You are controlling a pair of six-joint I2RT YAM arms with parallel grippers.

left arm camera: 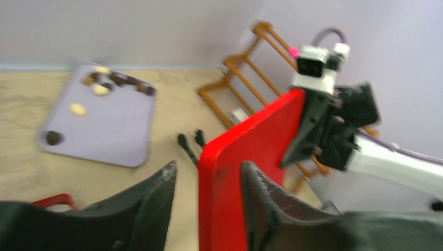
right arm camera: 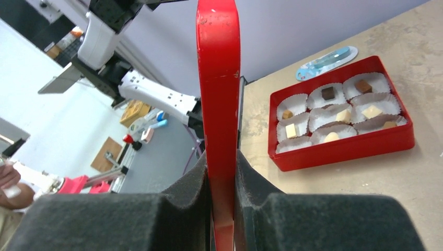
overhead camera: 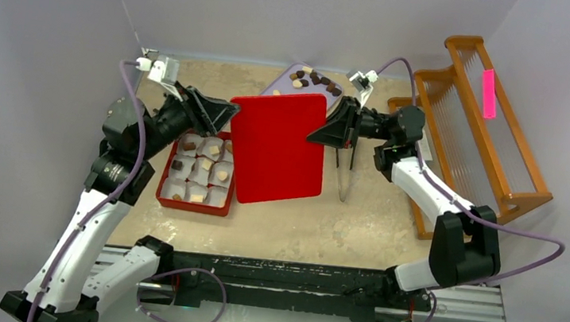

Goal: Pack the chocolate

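Box (overhead camera: 191, 206) at 9 o'clock, cups (right arm camera: 315, 97) look filled with chocolate (right arm camera: 328, 93), spares on tray (left arm camera: 115, 130) at 12; my right gripper (right arm camera: 221, 167) pinches the lid (overhead camera: 279, 148) aloft, left gripper (left arm camera: 209, 167) parted round its edge; lidding remains.

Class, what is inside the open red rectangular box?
White paper cups fill it, most showing a small cream or brown chocolate piece. Anything beneath the cups is covered.

Chocolate (overhead camera: 212, 150) sits in two lots. Packed lot: cream, tan and dark brown bits (right arm camera: 343, 116), one per white paper cup (right arm camera: 315, 97), inside the red box (right arm camera: 345, 149). Loose lot (overhead camera: 316, 79): dark and cream pieces (left arm camera: 112, 80) bunched at the lilac tray's (left arm camera: 115, 130) far end, with two strays nearer.
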